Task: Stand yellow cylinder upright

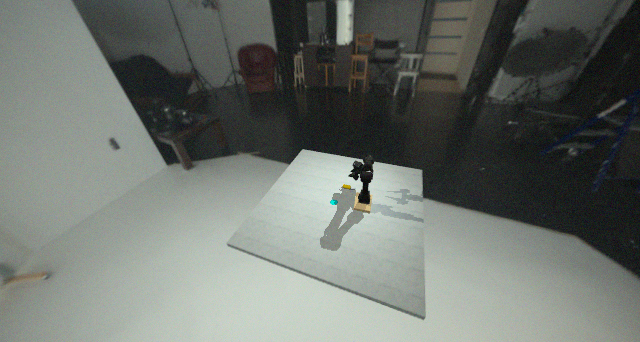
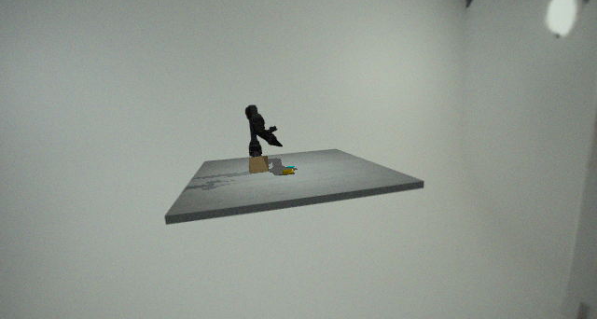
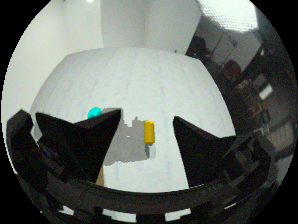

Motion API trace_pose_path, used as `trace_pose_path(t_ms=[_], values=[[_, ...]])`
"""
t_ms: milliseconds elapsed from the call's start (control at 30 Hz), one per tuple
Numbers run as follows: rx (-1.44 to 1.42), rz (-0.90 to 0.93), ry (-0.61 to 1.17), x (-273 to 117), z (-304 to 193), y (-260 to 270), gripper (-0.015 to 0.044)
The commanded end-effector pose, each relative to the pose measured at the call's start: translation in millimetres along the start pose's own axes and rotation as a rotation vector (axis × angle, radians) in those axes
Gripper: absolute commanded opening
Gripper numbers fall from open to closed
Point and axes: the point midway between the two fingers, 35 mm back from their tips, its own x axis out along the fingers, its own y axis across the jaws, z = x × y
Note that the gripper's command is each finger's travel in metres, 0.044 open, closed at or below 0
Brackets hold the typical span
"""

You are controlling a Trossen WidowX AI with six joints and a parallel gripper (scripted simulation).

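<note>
The yellow tall cylinder point(image 1: 345, 186) point(image 2: 288, 172) point(image 3: 149, 131) lies on its side on the grey table top point(image 1: 300, 242) point(image 2: 326, 184). The cyan circle point(image 1: 333, 202) point(image 2: 290, 167) point(image 3: 95, 112) is a small disc close beside it. My gripper point(image 1: 354, 170) point(image 2: 276, 142) point(image 3: 147, 116) is open and empty. It hangs in the air above the cylinder, tilted downward. In the wrist view the cylinder shows between the two dark fingers, well below them, and the circle is to its left, partly behind the left finger.
The arm stands on a small tan base block point(image 1: 362, 204) point(image 2: 257, 164) on the table, near the cylinder and circle. The table's edges drop off on all sides.
</note>
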Motion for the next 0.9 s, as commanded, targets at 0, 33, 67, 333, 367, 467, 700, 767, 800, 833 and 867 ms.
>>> trace_pose_path(t_ms=[0, 33, 67, 333, 367, 467, 700, 767, 800, 833, 867], values=[[0.005, 0.04, 0.199, 19.6, 2.0, -7.0, 0.0309], [0.004, 0.047, 0.245, 24.2, 2.4, -8.3, 0.0309], [0.002, 0.053, 0.292, 28.8, 2.8, -9.5, 0.0309], [-0.035, 0.066, 0.661, 66.3, 5.5, -16.2, 0.0309], [-0.043, 0.063, 0.707, 71.1, 5.8, -16.6, 0.0309], [-0.07, 0.051, 0.843, 85.5, 6.7, -17.6, 0.0309], [-0.086, 0.042, 0.909, 92.7, 7.2, -17.7, 0.0309], [-0.086, 0.042, 0.909, 94.1, 5.8, -17.9, 0.0309], [-0.086, 0.041, 0.909, 98.3, 1.9, -18.5, 0.0309], [-0.086, 0.041, 0.908, 105.2, -4.9, -19.3, 0.0309], [-0.086, 0.041, 0.908, 113.2, -13.2, -20.0, 0.0309]])
